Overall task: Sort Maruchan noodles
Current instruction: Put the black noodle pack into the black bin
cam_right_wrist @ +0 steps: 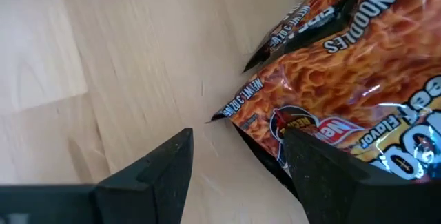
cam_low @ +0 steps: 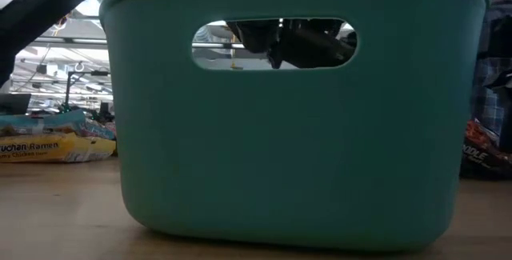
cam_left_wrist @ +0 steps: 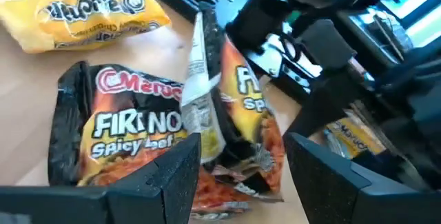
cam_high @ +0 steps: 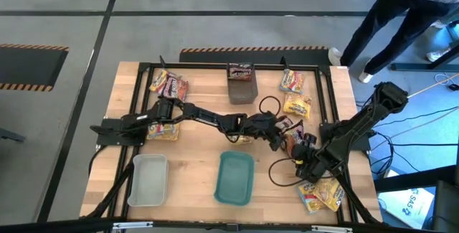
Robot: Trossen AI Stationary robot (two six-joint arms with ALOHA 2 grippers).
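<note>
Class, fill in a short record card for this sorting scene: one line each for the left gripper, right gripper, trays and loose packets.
left gripper: left gripper open over dark Spicy Beef packets right of table centre
right gripper: right gripper open, at the edge of an orange-red packet
trays: teal tray, white tray, grey tray holding a dark packet
loose packets: yellow packets at back right

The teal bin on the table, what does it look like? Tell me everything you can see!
The teal bin is a plastic tub, longer than wide, with rounded corners and smooth walls. An oval handle slot is cut high in the end wall that the low camera sees. From above it looks empty. It stands upright on the wooden table, near the front edge, right of the grey bin. No packet and neither arm touches it; the left gripper works behind it.
</note>
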